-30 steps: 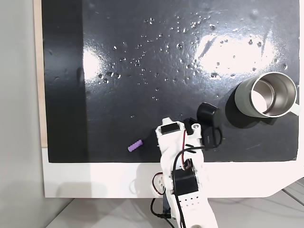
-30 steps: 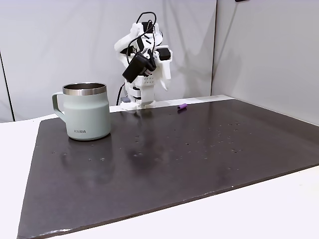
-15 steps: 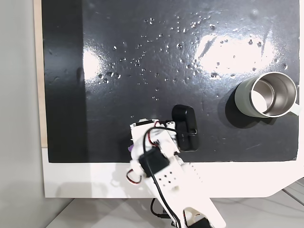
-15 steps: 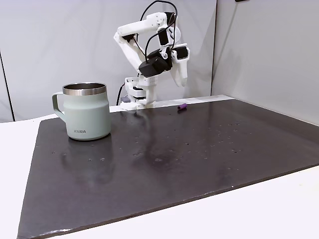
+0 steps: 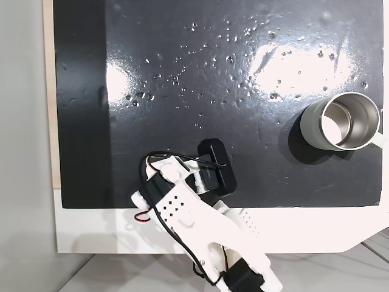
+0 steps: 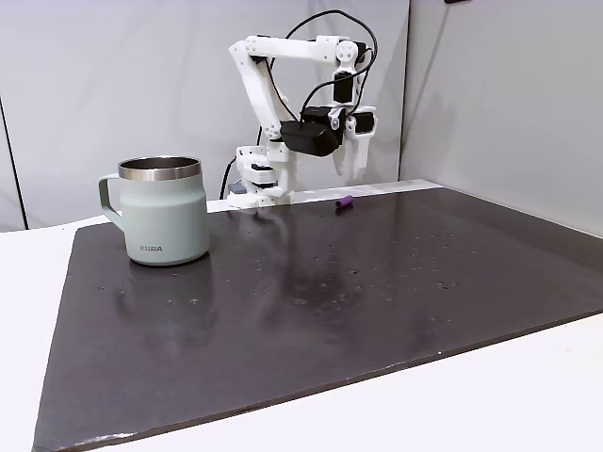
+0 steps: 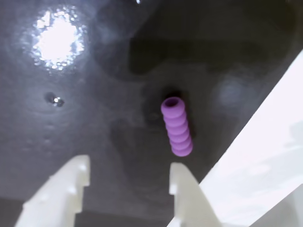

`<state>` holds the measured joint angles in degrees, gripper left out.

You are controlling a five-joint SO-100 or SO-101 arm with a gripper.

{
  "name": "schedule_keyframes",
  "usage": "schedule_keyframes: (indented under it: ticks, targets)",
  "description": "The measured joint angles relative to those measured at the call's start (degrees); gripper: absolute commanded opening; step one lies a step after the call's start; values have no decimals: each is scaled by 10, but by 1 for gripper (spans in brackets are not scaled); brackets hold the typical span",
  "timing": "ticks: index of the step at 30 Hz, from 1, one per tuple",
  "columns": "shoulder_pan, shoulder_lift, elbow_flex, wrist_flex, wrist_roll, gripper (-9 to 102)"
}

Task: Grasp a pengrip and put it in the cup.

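The pengrip [image 7: 177, 126], a small light-purple ribbed tube, lies on the black mat close to its white border. In the wrist view it sits just ahead of the right white finger [image 7: 182, 189]. My gripper [image 7: 129, 164] is open with nothing between its fingers. From the side fixed view, the gripper [image 6: 352, 177] hangs pointing down a little above the pengrip [image 6: 345, 202] at the mat's far edge. The cup [image 5: 340, 121], a grey-green mug with a steel inside, stands upright at the mat's right side; in the side view the cup [image 6: 165, 212] is at the left.
The black mat [image 5: 182, 73] is dotted with small droplets and glare patches. A white table border [image 5: 91, 228] runs along the mat next to the arm's base. The arm's black block [image 5: 216, 173] hangs over the mat beside the white wrist.
The arm has swung left in the top-down fixed view and reached out, bringing the gripper over the pengrip, which the arm now covers there. The cup has not moved.
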<state>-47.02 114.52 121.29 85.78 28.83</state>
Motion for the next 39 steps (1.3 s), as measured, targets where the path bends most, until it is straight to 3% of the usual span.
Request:
schedule_keyframes:
  ticks: [11, 27, 39]
  targets:
    - [-83, -35, 64, -73, 0, 30]
    - [-145, -51, 128, -142, -24, 29]
    - [-117, -71, 144, -192, -49, 15]
